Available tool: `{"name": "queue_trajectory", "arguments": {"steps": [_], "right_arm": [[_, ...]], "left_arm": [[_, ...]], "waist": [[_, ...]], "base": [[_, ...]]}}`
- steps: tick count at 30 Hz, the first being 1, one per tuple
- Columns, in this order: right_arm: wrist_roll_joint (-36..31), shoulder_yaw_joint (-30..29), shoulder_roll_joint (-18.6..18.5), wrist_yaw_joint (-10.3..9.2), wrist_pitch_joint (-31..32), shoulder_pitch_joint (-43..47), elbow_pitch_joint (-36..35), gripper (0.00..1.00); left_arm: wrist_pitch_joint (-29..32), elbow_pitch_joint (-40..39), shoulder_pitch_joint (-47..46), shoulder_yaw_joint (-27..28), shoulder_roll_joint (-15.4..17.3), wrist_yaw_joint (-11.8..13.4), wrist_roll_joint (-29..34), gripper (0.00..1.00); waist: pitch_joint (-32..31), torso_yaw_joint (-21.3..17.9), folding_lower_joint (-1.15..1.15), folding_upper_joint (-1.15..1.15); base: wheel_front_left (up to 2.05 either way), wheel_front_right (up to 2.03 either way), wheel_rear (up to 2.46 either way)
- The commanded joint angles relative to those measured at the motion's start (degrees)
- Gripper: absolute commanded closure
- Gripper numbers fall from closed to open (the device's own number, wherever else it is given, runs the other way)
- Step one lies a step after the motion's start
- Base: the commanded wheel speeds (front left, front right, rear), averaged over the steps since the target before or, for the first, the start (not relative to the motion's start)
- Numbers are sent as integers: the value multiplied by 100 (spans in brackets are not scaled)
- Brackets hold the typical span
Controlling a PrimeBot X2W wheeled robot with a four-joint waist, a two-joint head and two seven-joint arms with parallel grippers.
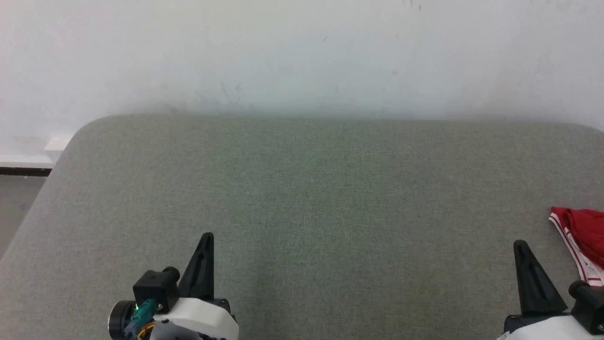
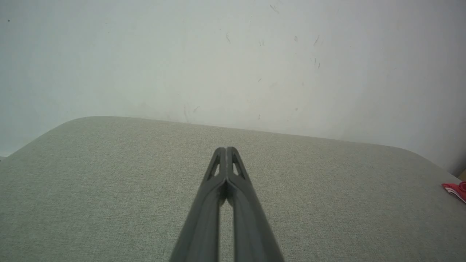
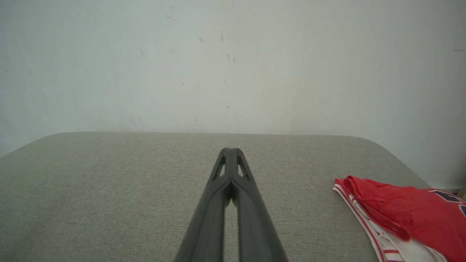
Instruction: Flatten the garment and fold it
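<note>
The garment [image 1: 584, 238] is a red jersey with white, red-striped trim, bunched in a heap at the table's right edge; it also appears in the right wrist view [image 3: 404, 214] and as a sliver in the left wrist view [image 2: 457, 190]. A dark number shows partly on it at the far right. My right gripper [image 1: 520, 245] hovers just left of the heap, fingers pressed together and holding nothing [image 3: 230, 150]. My left gripper [image 1: 206, 236] is at the lower left over bare fabric, also shut and empty [image 2: 226, 148].
The grey-green padded table [image 1: 306, 189] has rounded far corners and stands against a scuffed white wall [image 1: 302, 56]. Floor and a dark skirting strip [image 1: 23, 171] show past the table's left edge.
</note>
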Motion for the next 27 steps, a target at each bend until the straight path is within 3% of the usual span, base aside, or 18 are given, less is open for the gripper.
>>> {"name": "queue_trajectory", "arguments": {"steps": [1, 27], "right_arm": [[-49, 31, 3, -1, 28, -87, 24, 100], [-207, 174, 9, -4, 206, -336, 149, 100]], "left_arm": [[31, -45, 1, 51, -30, -39, 65, 100], [333, -240, 3, 318, -145, -135, 452, 100]], "waist": [[5, -7, 0, 0], [86, -135, 0, 0]], "base": [[0, 0, 0], [0, 0, 0]]}}
